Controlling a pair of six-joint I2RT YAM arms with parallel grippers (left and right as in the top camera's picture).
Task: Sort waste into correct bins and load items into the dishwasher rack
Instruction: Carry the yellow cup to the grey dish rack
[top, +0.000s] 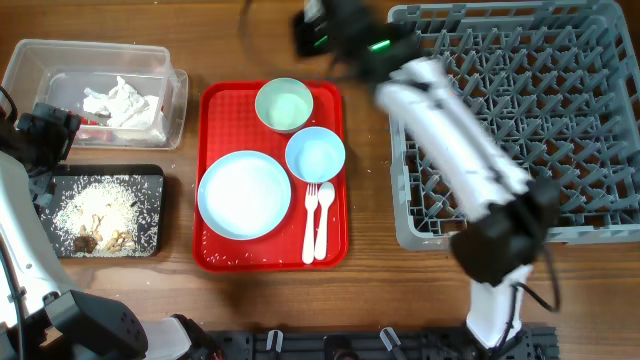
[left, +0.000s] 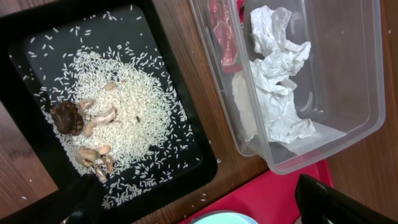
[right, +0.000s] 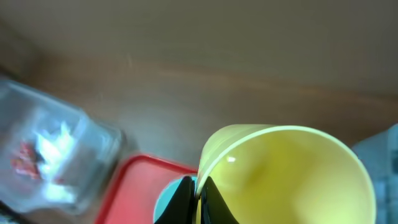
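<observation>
My right gripper (right: 198, 198) is shut on the rim of the small yellow cup (right: 292, 177) and holds it in the air beyond the red tray's far edge; the arm (top: 450, 140) crosses the grey dishwasher rack (top: 560, 120). On the red tray (top: 215, 255) sit the large light-blue plate (top: 243, 194), light-blue bowl (top: 315, 154), pale-green bowl (top: 284, 104), white fork (top: 309, 225) and spoon (top: 324, 215). My left gripper (left: 205, 208) is open and empty above the gap between the black tray (left: 180, 93) of rice and scraps (left: 118, 118) and the clear tub (left: 348, 74) holding white napkins (left: 277, 74) and a red wrapper (left: 224, 37).
A few loose rice grains (left: 205, 198) lie on the wooden table between the black tray and the red tray. The rack fills the right side of the table.
</observation>
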